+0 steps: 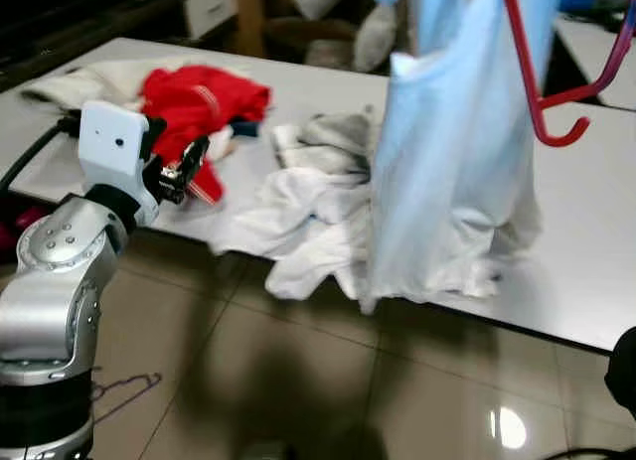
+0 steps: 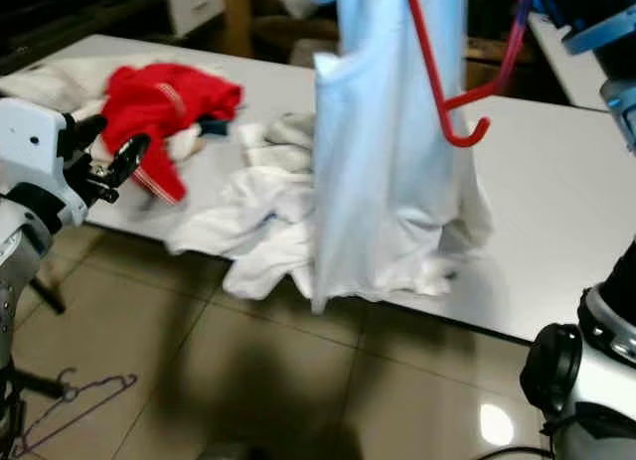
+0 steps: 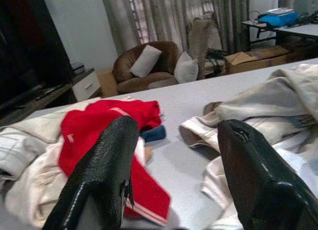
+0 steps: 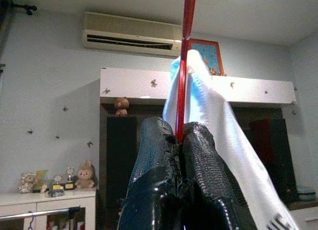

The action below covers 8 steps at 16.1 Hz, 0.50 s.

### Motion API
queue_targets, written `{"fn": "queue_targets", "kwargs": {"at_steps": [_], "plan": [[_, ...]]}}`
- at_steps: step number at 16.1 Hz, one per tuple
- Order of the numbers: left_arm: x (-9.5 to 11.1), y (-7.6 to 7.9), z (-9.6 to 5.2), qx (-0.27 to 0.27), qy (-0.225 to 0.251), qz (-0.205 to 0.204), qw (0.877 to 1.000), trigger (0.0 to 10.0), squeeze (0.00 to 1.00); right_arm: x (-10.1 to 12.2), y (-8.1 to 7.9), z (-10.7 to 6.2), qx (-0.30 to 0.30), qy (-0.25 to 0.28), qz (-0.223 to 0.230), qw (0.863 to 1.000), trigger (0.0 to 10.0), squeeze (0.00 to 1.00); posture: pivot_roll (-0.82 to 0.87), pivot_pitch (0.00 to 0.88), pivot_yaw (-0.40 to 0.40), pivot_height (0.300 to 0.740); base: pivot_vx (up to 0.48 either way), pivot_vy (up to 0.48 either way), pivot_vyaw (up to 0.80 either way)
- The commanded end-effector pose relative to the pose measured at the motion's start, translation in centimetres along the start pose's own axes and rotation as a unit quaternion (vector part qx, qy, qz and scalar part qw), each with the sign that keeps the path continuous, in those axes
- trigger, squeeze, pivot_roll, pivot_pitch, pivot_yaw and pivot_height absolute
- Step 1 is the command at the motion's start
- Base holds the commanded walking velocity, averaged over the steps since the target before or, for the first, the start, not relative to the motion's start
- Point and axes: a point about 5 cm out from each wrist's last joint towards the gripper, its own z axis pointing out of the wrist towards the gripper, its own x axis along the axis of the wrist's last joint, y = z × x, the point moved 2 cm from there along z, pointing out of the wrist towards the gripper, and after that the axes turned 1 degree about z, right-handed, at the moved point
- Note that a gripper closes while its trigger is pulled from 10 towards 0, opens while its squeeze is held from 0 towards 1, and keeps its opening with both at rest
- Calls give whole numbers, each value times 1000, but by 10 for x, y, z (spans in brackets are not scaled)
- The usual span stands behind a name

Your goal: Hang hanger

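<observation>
Across the white table [image 1: 596, 281] a heap of white garments [image 1: 308, 222] and a red garment [image 1: 204, 102] are spread. A pale blue shirt [image 1: 447, 152] is held up above the table's near edge on a red hanger [image 1: 547, 102], which is pinched between the closed fingers of the right gripper [image 4: 180, 135]. The left gripper [image 3: 179, 155] is held with fingers wide, near the red garment.

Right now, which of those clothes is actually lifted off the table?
The pale blue garment, draped on the red hanger that the right gripper holds. The red garment and the white clothes lie crumpled on the table.
</observation>
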Motion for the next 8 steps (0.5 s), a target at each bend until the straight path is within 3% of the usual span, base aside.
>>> {"fn": "queue_targets", "kwargs": {"at_steps": [1,5,8], "plan": [[2,-4,-1,10,-5,6,1000,10000,0,5,-7,3,24,17,3,1000,10000,0,-94,0,-13,740,0,0,800],[1,-6,-3,13,-7,11,1000,10000,0,10,-7,7,28,37,7,999,10000,0,-93,0,-18,740,0,0,800],[1,-6,-3,13,-7,12,1000,10000,0,31,-8,14,37,72,-4,997,10000,0,-98,0,-19,740,0,0,800]]}}
